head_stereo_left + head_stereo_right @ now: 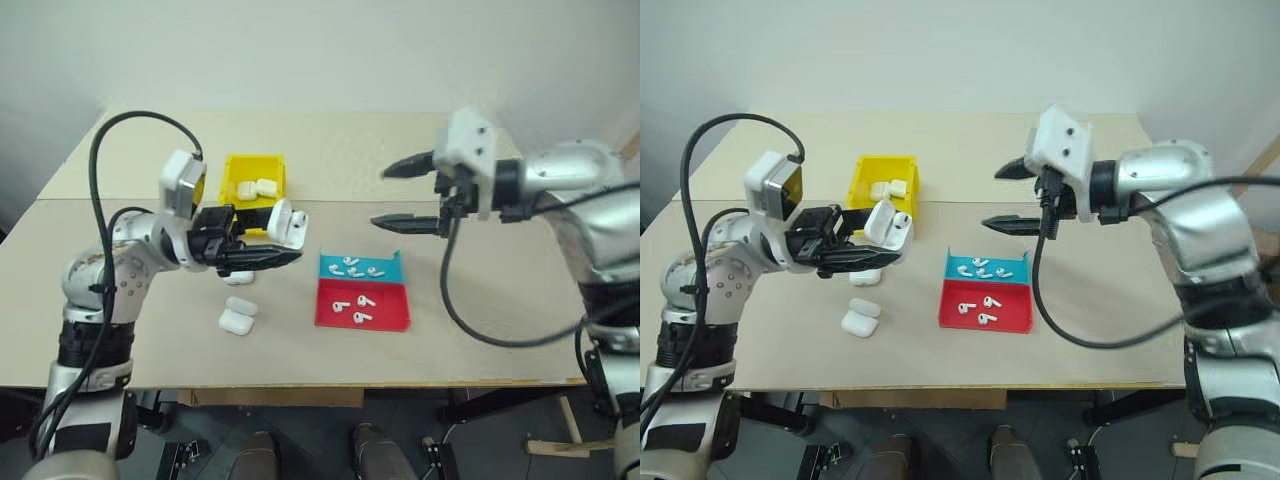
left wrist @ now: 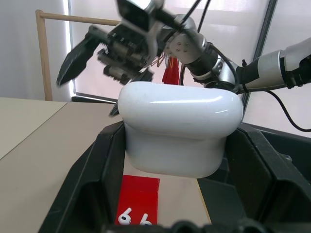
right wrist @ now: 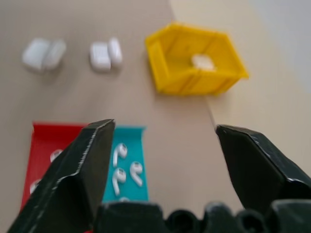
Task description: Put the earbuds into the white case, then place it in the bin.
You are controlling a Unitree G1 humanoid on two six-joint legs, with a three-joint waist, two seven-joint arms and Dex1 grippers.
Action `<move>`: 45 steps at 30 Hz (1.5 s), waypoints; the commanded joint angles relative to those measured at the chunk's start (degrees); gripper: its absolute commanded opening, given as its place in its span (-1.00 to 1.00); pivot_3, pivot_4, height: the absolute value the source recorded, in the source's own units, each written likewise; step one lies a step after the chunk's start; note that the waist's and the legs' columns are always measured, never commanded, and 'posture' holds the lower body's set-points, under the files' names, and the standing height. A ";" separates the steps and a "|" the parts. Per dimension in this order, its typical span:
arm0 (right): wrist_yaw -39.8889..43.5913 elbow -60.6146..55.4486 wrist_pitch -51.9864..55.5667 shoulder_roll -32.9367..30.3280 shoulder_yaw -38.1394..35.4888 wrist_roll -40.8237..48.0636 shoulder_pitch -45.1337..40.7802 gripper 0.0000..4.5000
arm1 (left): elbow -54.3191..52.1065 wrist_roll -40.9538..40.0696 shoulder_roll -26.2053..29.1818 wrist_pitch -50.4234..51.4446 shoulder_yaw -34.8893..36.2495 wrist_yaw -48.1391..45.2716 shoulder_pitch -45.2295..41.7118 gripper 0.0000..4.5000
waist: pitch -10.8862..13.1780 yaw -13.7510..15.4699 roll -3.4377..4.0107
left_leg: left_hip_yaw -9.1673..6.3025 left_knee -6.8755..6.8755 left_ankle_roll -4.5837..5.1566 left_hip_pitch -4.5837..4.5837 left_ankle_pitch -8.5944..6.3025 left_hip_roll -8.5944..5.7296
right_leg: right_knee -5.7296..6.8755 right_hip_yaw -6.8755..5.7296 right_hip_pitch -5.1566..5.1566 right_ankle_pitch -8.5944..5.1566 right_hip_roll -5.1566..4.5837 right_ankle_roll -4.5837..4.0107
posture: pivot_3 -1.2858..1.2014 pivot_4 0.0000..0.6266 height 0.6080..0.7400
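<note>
White case (image 2: 180, 131) clamped in left tool (image 1: 262, 255), above table (image 1: 480, 330).

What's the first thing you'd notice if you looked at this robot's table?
The left gripper holds an open white case up above the table, near the yellow bin. The right gripper hangs wide open over the red-and-blue tray, where tiny earbuds lie scattered.

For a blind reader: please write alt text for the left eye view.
The left hand holds an open white case above the table; the open right hand hovers past a red-and-blue tray of earbuds. Behind sits a yellow bin containing cases.
</note>
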 commanded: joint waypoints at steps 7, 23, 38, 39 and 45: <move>13.21 34.98 -28.78 12.21 11.24 -17.55 -13.92 0.38 | -7.75 -2.93 0.99 0.15 3.94 4.19 4.56 0.25 | 0.06 -0.74 0.06 | -0.01 0.02 -0.01 -0.03 0.00 -0.01 | 0.02 0.01 -0.01 0.03 -0.03 -0.03 | 0.03 -0.52 1.00; 13.60 58.32 -44.63 21.15 13.24 -31.05 -19.12 -0.23 | -13.46 -5.27 2.79 0.07 6.51 9.23 9.54 0.25 | 0.12 -0.84 0.15 | -0.03 0.02 -0.02 0.07 0.00 -0.02 | 0.12 -0.01 0.03 0.08 -0.05 -0.07 | 0.03 -0.52 1.00; 5.54 63.86 -46.75 23.47 13.41 -39.01 -17.70 -0.23 | -13.71 -5.16 3.62 -0.73 6.89 10.11 10.71 0.25 | 0.12 -0.90 0.16 | -0.03 0.01 -0.03 0.12 0.01 -0.02 | 0.16 0.00 0.06 0.09 -0.04 -0.09 | 0.03 -0.52 1.00; 5.67 63.86 -47.24 23.38 13.56 -39.40 -17.55 -0.23 | -13.75 -5.13 3.70 -0.78 6.97 10.08 10.83 0.25 | 0.12 -0.90 0.16 | -0.03 0.01 -0.03 0.12 0.01 -0.02 | 0.16 0.00 0.07 0.09 -0.05 -0.09 | 0.03 -0.52 1.00; 5.40 63.82 -46.21 23.68 13.23 -40.01 -16.74 -0.71 | -13.83 -5.15 3.95 -1.00 7.20 9.96 11.03 0.25 | 0.12 -0.94 0.16 | -0.03 0.01 -0.03 0.21 0.01 -0.02 | 0.20 0.00 0.14 0.09 -0.04 -0.09 | 0.03 -0.52 1.00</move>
